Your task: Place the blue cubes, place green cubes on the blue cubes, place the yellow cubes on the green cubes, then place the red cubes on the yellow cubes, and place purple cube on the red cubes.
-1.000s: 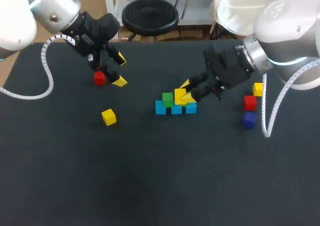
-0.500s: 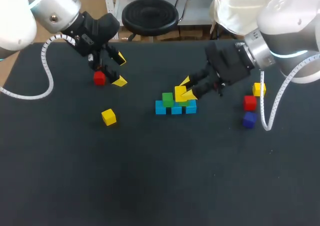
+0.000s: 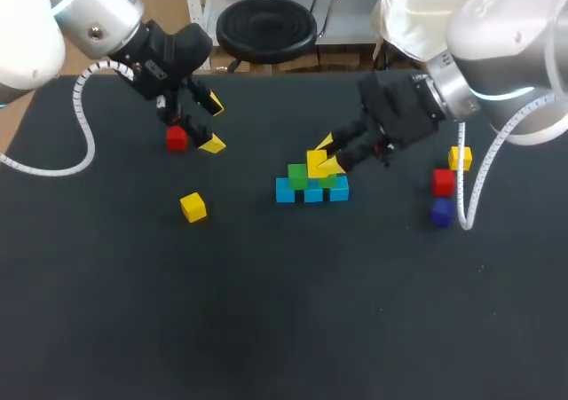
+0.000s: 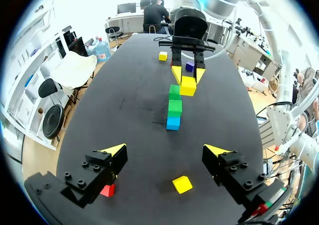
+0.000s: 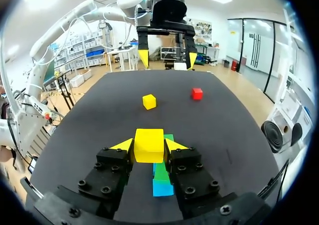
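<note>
Right gripper (image 3: pixel 327 153) was pinched on a yellow cube (image 5: pixel 149 145), with one finger against each side face. The cube was held directly over the green cubes (image 3: pixel 297 176). These sat on the row of three blue cubes (image 3: pixel 312 193) near the table's middle. Whether the held cube touched the green layer could not be determined.

Left gripper (image 4: pixel 164 150) stood at the rear left, fingers spread wide and holding nothing, well apart from the stack. A red cube (image 3: pixel 177 138) lay just beside one of its fingers, outside the gap. A second yellow cube (image 3: pixel 193 207) lay nearer the front, apart from both the gripper and the stack.

To the right of the stack, a third yellow cube (image 3: pixel 459 158), a second red cube (image 3: pixel 443 182) and the purple cube (image 3: pixel 441 212) lay in a loose line, none stacked. The right arm's white cable (image 3: pixel 468 196) hung just beside them.

The table (image 3: pixel 266 311) was a flat, matt black surface.
</note>
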